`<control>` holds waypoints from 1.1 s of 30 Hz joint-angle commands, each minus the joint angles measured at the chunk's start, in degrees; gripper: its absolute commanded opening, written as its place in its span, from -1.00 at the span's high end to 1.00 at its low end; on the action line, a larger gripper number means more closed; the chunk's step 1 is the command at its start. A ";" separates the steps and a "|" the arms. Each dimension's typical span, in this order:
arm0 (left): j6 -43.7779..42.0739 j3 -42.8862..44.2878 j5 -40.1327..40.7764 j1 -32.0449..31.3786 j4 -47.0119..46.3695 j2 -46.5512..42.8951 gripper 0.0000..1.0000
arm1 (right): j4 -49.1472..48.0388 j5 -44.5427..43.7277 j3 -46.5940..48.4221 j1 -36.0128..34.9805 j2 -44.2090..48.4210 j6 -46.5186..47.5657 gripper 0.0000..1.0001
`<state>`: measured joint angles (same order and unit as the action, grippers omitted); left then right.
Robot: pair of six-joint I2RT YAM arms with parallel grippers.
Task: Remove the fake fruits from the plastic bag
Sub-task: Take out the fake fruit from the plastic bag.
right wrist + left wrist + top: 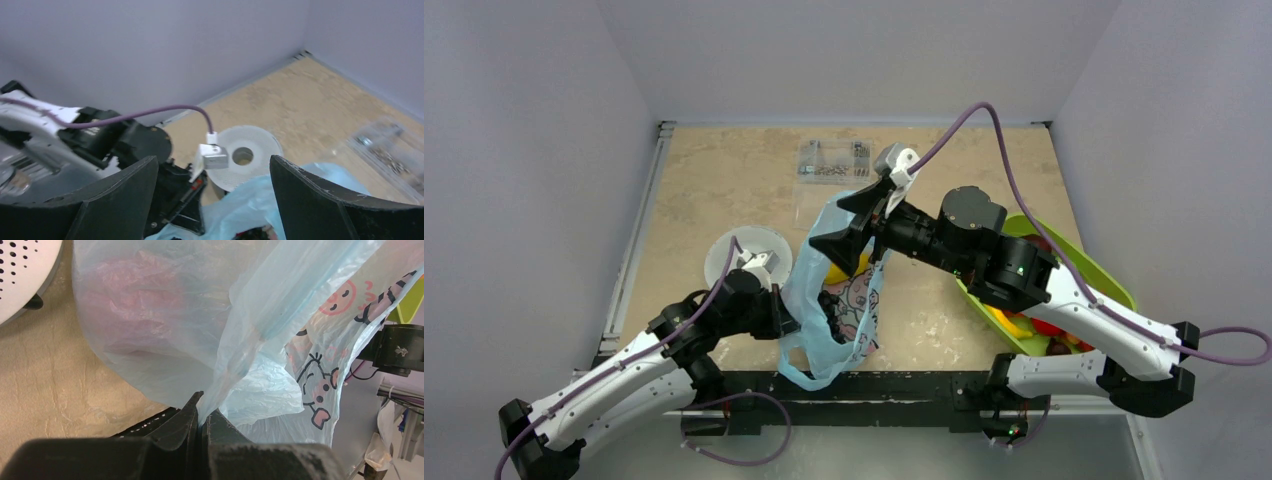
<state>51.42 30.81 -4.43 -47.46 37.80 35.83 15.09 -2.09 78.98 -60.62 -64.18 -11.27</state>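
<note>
The light-blue plastic bag (834, 310) with a pink-and-black cartoon print lies at the table's near middle. Its mouth faces up, and a yellow fake fruit (840, 270) shows inside. My left gripper (790, 322) is shut on a fold of the bag's left side. In the left wrist view the jaws (204, 416) pinch the film of the bag (200, 315). My right gripper (846, 222) is open and empty, hovering over the bag's mouth. In the right wrist view it (212, 165) stands wide open above the bag (250, 205). Something dark and red shows in the mouth.
A lime-green tray (1109, 280) at the right, partly under my right arm, holds a yellow fruit (1009, 320) and a red fruit (1046, 327). A white round disc (742, 252) lies left of the bag. A clear hard box (832, 160) sits at the back.
</note>
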 commanded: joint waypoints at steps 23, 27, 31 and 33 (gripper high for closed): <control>-0.80 2.77 3.53 -0.37 1.13 -1.69 1.00 | 7.56 -19.49 -13.61 -6.45 -18.37 17.35 0.30; -0.34 2.98 5.74 -0.35 2.13 -1.80 1.00 | -3.12 -21.30 -18.22 -5.91 -20.69 20.82 0.27; 1.35 2.51 7.52 -0.35 2.01 -3.32 1.00 | -9.81 -21.53 -19.31 -5.24 -24.64 20.94 0.21; 2.02 2.15 7.99 -0.35 2.03 -4.20 1.00 | -15.26 -20.20 -21.15 -4.69 -25.67 21.93 0.14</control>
<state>51.92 31.44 0.75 -47.46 40.18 33.26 13.28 -21.15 59.90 -66.17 -88.97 8.01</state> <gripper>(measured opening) 0.003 0.402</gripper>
